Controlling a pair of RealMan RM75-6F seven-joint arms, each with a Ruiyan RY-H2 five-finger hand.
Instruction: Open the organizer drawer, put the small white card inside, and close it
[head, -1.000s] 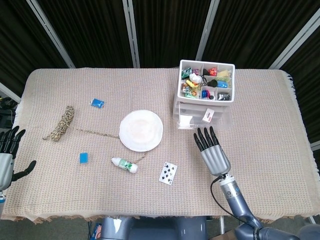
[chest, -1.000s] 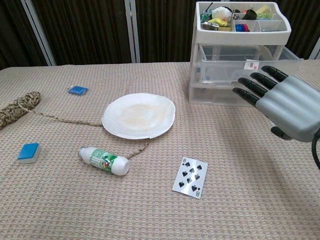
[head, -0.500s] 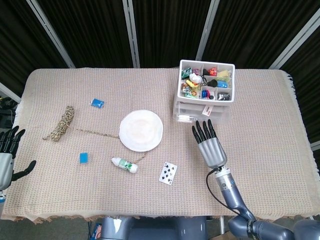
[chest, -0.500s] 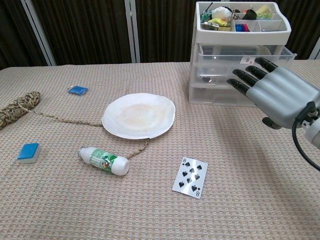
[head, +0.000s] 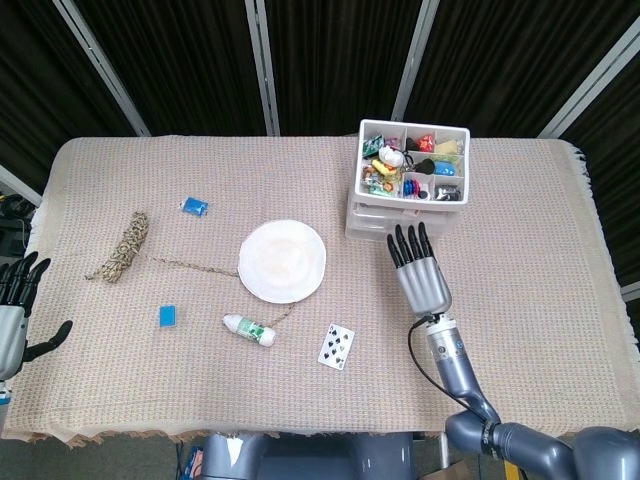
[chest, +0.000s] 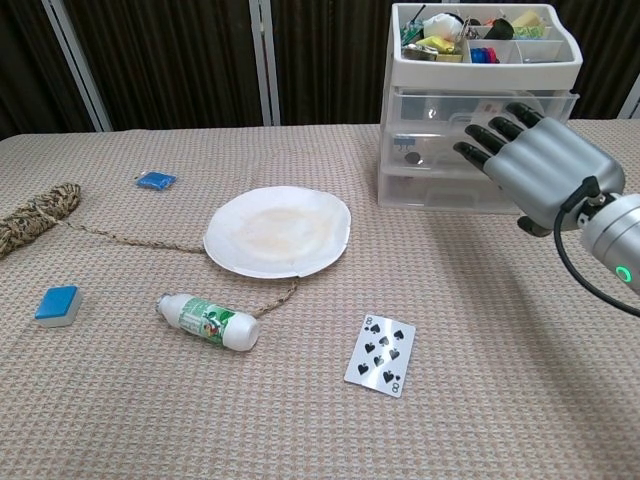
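Observation:
The clear plastic organizer (head: 370, 218) (chest: 430, 190) stands at the table's far right, with a white tray of small items on top. Its top drawer (chest: 440, 105) still sticks out a little from the frame. The small white card (chest: 489, 104) shows dimly through the drawer's clear front. My right hand (head: 420, 275) (chest: 535, 165) is flat, fingers straight and apart, fingertips (chest: 470, 150) against the drawer fronts; it holds nothing. My left hand (head: 15, 310) hangs at the table's left edge, fingers spread and empty.
A white plate (head: 282, 260) lies mid-table, with a small bottle (head: 250, 330) and a playing card (head: 337, 346) in front of it. A coiled rope (head: 122, 247) and two blue blocks (head: 194, 207) (head: 168, 316) lie to the left.
The top drawer, pulled out a second ago with the card in it, has slid most of the way in. My right hand moved forward with it, towards the organizer. The left hand has not moved.

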